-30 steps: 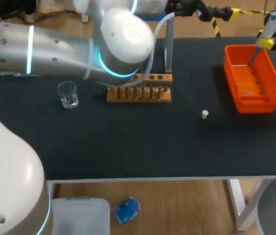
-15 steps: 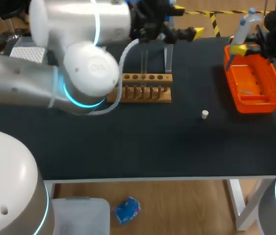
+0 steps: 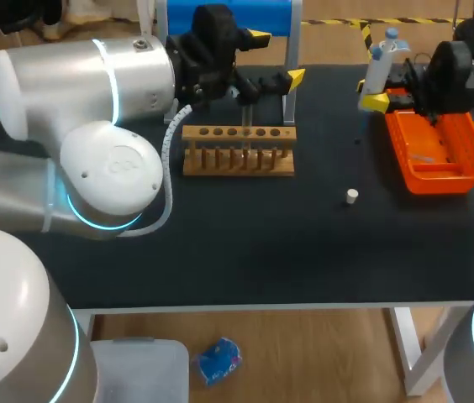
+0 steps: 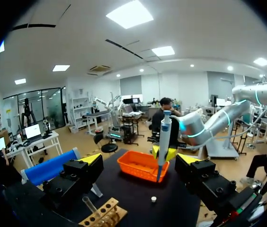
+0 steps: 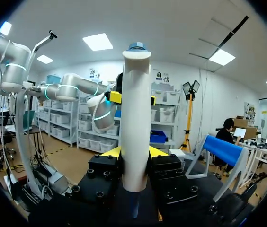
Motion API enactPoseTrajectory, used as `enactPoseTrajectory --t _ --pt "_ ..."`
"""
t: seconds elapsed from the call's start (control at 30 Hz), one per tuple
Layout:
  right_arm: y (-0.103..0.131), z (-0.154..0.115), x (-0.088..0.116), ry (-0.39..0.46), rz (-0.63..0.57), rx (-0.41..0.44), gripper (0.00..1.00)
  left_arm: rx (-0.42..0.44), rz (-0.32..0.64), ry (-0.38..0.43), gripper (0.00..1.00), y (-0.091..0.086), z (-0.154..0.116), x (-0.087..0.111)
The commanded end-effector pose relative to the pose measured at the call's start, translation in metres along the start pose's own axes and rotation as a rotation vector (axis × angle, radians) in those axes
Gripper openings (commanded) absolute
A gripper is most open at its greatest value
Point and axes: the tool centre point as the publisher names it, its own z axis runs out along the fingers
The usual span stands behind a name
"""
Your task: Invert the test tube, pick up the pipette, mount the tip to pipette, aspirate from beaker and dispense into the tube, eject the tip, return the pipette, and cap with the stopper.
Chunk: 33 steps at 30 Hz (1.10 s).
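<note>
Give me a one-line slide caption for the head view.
Left pincer open above the wooden rack; right pincer holds the pipette by the orange basket; stopper lies on the table.

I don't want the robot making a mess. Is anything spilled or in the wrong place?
Nothing looks spilled or broken. The little white stopper lies alone on the black table, apart from the wooden rack and the orange basket. The right tool holds the pipette.
</note>
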Motion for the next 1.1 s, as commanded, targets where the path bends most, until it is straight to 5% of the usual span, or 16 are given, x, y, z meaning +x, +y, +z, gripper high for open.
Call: enactPoseTrajectory --t 0.03,0.4,1.1 --pt "0.001 -0.001 0.001 0.001 0.0 0.003 0.0 0.059 0.0 0.019 1.0 0.004 -0.007 -0.004" --pt "0.001 -0.001 0.001 0.001 0.0 0.003 0.0 0.061 -0.002 0.02 1.0 0.007 -0.009 -0.007" --pt "-0.013 0.089 0.029 0.076 0.01 -0.007 0.0 0.172 -0.012 0.127 1.0 0.045 -0.051 -0.022"
